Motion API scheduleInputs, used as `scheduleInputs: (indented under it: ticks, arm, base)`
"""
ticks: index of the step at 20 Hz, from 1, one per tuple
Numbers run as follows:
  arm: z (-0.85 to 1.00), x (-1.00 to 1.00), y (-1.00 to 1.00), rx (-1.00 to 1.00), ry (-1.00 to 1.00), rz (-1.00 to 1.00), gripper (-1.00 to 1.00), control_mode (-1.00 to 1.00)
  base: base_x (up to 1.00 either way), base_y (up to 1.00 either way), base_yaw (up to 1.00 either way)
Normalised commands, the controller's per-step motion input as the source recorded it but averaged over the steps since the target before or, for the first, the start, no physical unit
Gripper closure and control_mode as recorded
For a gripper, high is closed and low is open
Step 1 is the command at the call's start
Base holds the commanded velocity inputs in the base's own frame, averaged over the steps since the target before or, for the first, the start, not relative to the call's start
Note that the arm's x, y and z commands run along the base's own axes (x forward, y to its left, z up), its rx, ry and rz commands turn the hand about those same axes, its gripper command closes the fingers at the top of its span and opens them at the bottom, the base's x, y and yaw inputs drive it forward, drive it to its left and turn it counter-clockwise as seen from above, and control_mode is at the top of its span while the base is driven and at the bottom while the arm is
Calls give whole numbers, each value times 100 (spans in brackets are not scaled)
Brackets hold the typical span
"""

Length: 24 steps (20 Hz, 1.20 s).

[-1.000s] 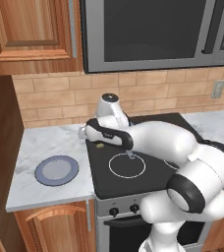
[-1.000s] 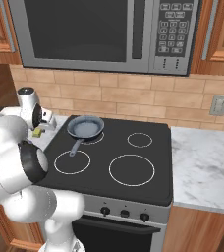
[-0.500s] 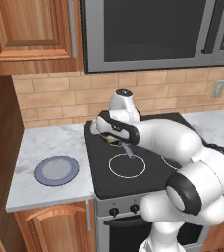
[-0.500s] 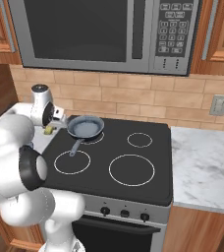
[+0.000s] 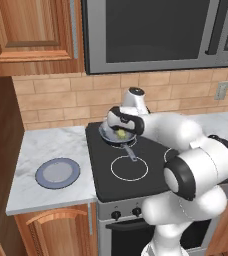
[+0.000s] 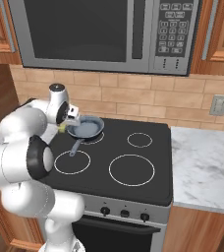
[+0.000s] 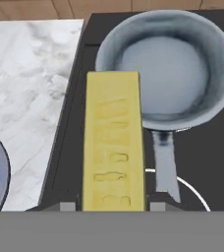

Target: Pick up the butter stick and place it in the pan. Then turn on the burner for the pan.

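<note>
Blue-grey plate (image 5: 57, 173) sits far left on the marble counter (image 5: 46, 150), well apart from the rest. Next right, the hand (image 5: 121, 134) is closed on the butter stick (image 7: 113, 147), held in the air above the left edge of the black cooktop (image 6: 133, 162), just beside the pan's left rim. From the hand camera the stick's long axis runs straight away from the hand, far end pointing toward the back wall, alongside the pan (image 7: 168, 69) and roughly parallel to its handle (image 7: 164, 162). In the right base camera only a small yellow bit (image 6: 62, 129) shows under the hand. Pan rests on the rear-left ring, handle aimed at the front-left ring (image 6: 72, 162). Versus half a second ago, the hand with the stick has moved rightward, from over the counter edge to next to the pan; pan and plate unmoved.
</note>
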Motion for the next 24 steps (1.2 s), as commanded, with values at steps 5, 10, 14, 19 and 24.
scheduleInputs:
  ticks: [5,10,14,19,24]
  arm:
    - [-22,29,-45,0,0,0,100,-100]
    - [-38,30,-17,0,0,3,100,-100]
    - [-24,38,-13,0,0,3,100,-100]
    - [-3,48,-5,0,0,1,100,-100]
    - [-4,47,0,0,0,0,100,-100]
  base:
    - [0,0,0]
    - [0,0,0]
    - [0,0,0]
    - [0,0,0]
    - [0,0,0]
